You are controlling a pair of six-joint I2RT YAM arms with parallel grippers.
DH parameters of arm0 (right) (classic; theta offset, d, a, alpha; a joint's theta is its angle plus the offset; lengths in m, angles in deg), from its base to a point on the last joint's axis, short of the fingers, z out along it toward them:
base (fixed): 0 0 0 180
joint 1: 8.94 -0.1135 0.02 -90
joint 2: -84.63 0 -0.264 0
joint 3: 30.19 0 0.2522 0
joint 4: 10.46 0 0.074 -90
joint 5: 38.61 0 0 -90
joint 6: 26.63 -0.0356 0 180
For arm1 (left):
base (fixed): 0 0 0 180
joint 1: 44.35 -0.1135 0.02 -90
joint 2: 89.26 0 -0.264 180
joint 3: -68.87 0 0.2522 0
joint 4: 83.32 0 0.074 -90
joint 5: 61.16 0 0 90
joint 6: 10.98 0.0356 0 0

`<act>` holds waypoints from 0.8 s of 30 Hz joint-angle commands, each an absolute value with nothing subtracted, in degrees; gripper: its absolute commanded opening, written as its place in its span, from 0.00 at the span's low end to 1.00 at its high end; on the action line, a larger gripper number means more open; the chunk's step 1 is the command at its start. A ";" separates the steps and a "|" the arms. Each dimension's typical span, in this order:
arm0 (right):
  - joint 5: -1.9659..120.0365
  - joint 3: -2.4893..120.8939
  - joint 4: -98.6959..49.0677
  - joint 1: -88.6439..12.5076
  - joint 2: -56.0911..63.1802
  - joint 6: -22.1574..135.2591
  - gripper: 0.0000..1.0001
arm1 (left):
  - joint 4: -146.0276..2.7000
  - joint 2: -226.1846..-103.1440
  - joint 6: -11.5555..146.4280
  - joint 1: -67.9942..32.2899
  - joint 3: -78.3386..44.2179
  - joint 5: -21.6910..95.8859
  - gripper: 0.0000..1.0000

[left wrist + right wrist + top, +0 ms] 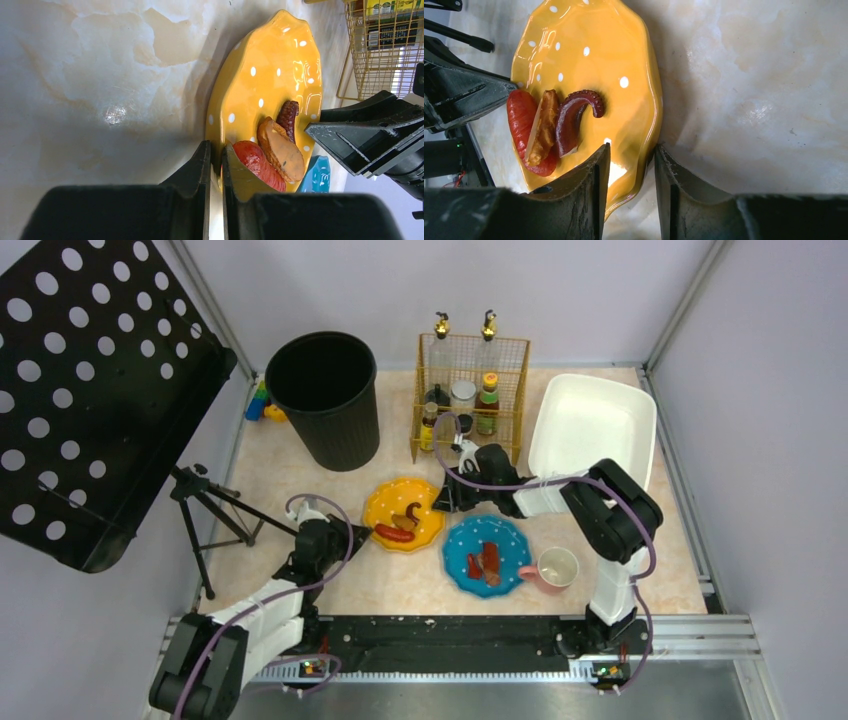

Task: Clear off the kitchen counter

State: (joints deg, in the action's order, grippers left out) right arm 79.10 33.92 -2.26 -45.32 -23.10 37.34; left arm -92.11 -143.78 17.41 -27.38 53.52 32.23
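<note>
My left gripper (215, 150) is pinched nearly shut on the near rim of the yellow plate (270, 75), right beside the red sausage (257, 162). My right gripper (631, 147) straddles the opposite rim with a narrow gap. One jaw is over the glaze and one is outside, and I cannot tell whether it bites yet.

The risk I see is an uneven lift. If one side rises first, or the right side slips on that glossy rim, the plate tips. The sausage, the fried slice (544, 125) and the octopus tentacle (574, 115) lie loose toward my left side and would slide off onto the kitchen counter (400, 585), which lies under everything here.

Just beside it, the blue plate (465, 540) carries a few dark red pieces, and the pink mug (556, 567) touching it looks empty. The white tub (590, 425) shows nothing inside. The black bin (325, 390) is too dark inside to judge. The wire rack (470, 390) holds bottles and a jar.
</note>
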 commanded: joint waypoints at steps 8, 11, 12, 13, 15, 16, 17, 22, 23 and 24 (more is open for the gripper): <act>95.28 32.32 7.45 -49.91 -26.16 24.17 0.35 | -88.67 -144.26 16.61 -26.25 60.92 36.53 0.00; 94.95 32.60 7.33 -50.55 -26.11 24.11 0.29 | -88.64 -144.26 16.69 -26.25 60.82 36.45 0.00; 94.84 32.69 7.23 -50.61 -26.19 24.16 0.25 | -88.66 -144.28 16.69 -26.26 60.83 36.51 0.00; 94.76 32.70 7.08 -50.62 -26.09 24.21 0.19 | -88.67 -144.28 16.71 -26.25 60.82 36.55 0.00; 94.21 32.70 6.49 -50.69 -25.88 24.44 0.07 | -88.62 -144.27 16.78 -26.29 60.82 36.62 0.00; 93.95 32.62 6.22 -50.67 -25.74 24.59 0.02 | -88.59 -144.28 16.85 -26.25 60.82 36.66 0.00; 93.56 32.56 6.07 -50.65 -25.50 24.61 0.00 | -88.55 -144.23 16.87 -26.25 60.84 36.67 0.00; 93.03 31.96 6.55 -50.63 -24.62 24.23 0.00 | -87.77 -143.32 17.05 -26.25 60.67 36.66 0.00; 93.28 31.73 7.29 -50.69 -24.46 23.72 0.00 | -87.42 -142.93 17.20 -26.25 60.65 36.66 0.00; 93.69 31.42 8.30 -50.61 -24.37 23.24 0.00 | -86.91 -142.35 17.35 -26.25 60.60 36.72 0.00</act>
